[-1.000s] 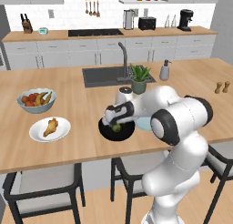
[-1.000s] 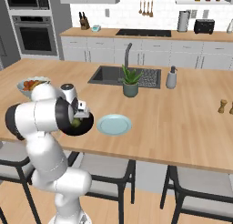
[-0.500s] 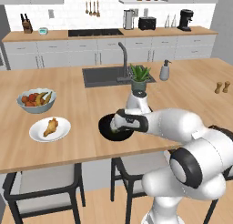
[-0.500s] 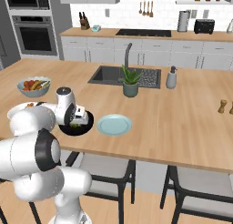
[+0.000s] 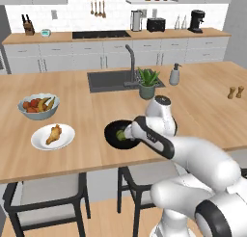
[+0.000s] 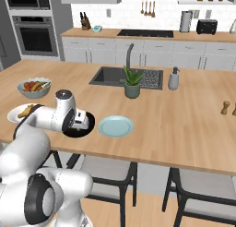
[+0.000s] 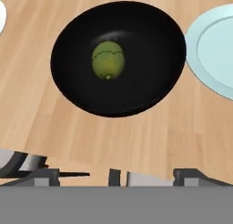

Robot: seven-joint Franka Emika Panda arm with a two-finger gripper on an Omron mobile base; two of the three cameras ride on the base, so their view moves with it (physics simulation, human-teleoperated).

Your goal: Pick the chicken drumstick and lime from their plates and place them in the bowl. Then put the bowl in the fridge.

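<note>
The lime (image 7: 108, 59) is lying in the black bowl (image 7: 150, 41) on the worktop (image 5: 82, 101); the gripper (image 7: 119, 175), jaws apart and empty, is hovering above. The chicken drumstick (image 5: 53, 134) is waiting on its white plate (image 5: 40, 142); a careless sweep risks knocking the bowl.

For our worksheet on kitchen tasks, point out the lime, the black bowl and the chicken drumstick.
lime (image 7: 108, 60), hand view, middle of its green skin.
black bowl (image 7: 150, 45), hand view, bare inner wall right of the lime.
chicken drumstick (image 5: 54, 134), left base view, thick meaty end, lying on the white plate.
</note>
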